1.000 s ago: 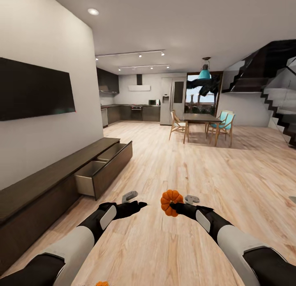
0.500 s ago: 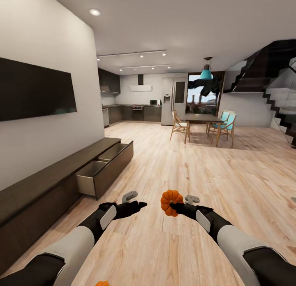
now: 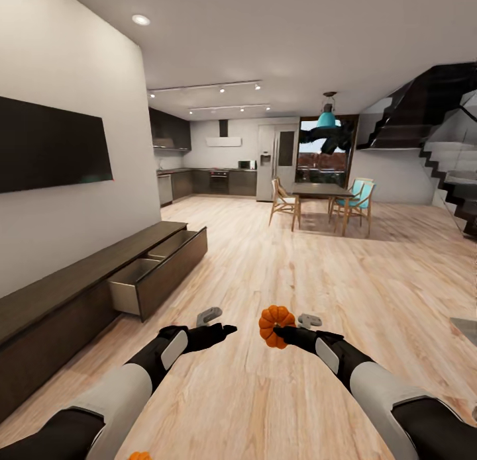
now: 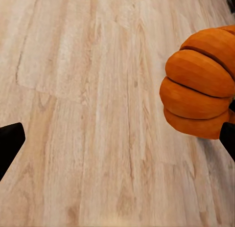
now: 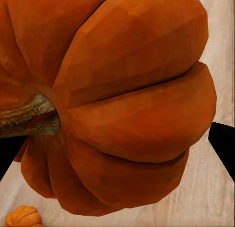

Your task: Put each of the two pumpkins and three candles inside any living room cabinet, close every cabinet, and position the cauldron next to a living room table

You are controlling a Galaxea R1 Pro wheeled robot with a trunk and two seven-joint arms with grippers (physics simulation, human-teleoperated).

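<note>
Fig.: transit w/ one pumpkin in hand, cabinet drawer not yet reached.

Step in hand (judged): carrying a pumpkin (image 3: 276,325) toward the cabinet (image 3: 99,284). The right gripper (image 3: 283,332) is clamped on it, held in front of the robot above the floor; in the right wrist view the orange ribs and brown stem sit between the dark fingertips (image 5: 224,139). The left gripper (image 3: 225,329) holds nothing; its fingers stand spread in the left wrist view, w/ bare planks between and the carried pumpkin just beside it.

A second pumpkin (image 3: 140,456) lies on the floor at the near edge of the head view, close to the robot's base on the left; it also shows small in the right wrist view. No candles, cauldron or coffee table can be made out.

Next move (judged): base must close in on the cabinet, left of the robot, where a drawer (image 3: 136,289) stands pulled out w/ pale inside; then the right arm reaches over the opening and lets go. The second pumpkin needs another trip, and the drawer is left to shut.

Room: pale wood-plank floor (image 3: 278,275), white wall w/ dark TV (image 3: 46,145) above the cabinet on the left. Far: kitchen units, dining table w/ chairs (image 3: 324,202), teal pendant lamp. Far right: dark staircase (image 3: 437,136).
</note>
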